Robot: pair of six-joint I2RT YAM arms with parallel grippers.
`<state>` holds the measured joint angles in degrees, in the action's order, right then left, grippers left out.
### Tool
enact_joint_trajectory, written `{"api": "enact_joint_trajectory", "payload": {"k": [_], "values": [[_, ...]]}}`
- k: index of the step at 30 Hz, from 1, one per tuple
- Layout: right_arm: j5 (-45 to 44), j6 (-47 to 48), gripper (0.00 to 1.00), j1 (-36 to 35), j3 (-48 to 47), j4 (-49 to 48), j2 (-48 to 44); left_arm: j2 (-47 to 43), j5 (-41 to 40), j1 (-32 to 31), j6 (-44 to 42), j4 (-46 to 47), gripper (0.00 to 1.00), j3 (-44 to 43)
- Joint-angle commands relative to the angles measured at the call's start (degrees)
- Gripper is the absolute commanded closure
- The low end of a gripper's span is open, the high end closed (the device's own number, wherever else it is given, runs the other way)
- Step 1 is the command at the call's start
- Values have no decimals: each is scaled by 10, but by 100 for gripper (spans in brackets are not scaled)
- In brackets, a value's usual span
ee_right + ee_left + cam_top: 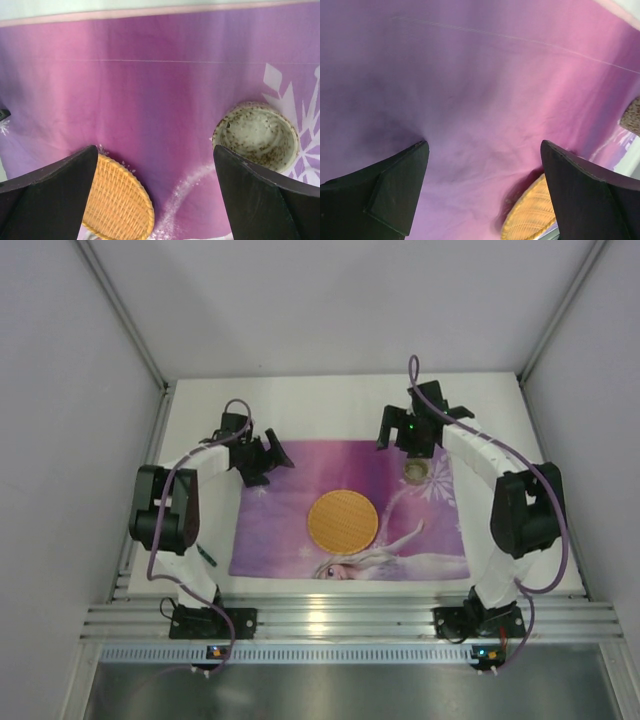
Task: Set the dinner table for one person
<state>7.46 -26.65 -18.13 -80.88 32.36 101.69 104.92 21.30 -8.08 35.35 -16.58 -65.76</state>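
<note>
The dinner table (330, 405) is a plain white top that fills the floor of a booth with pale walls on three sides. An aluminium rail (350, 620) runs along its near edge. A purple placemat (285, 525) printed with a cartoon girl lies at the table's middle. A round orange woven disc (342, 520) sits flat at the placemat's centre. A small speckled cup (256, 136) stands upright near the placemat's far right corner, and its inside shows only mottled glaze. The left gripper (485, 142) hangs over the placemat's far left part, fingers spread wide with nothing between them. The right gripper (155, 147) hangs over the placemat's far edge beside the cup, also spread wide and holding nothing.
</note>
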Motion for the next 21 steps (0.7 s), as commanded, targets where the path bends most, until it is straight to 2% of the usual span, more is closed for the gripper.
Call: {"api": "enact_joint_trajectory", "payload": {"k": [1,5,11,15,18,19,21], "values": [[5,-5,0,7,9,-29,-44,-21,-26,24,-13,-24,1,35],[7,-12,0,7,21,-32,-58,-31,-14,47,-24,-16,1,55],[4,-17,0,7,21,-32,-72,-56,-34,49,-27,-40,1,48],[4,-20,0,6,21,-32,-85,-110,-98,49,-22,-90,2,38],[4,-21,0,6,31,-33,-98,-168,-196,49,-13,-159,1,24],[3,-21,0,6,39,-31,-99,-196,-251,49,-8,-188,1,25],[2,-21,0,6,49,-31,-106,-219,-294,49,-6,-207,2,42]]}}
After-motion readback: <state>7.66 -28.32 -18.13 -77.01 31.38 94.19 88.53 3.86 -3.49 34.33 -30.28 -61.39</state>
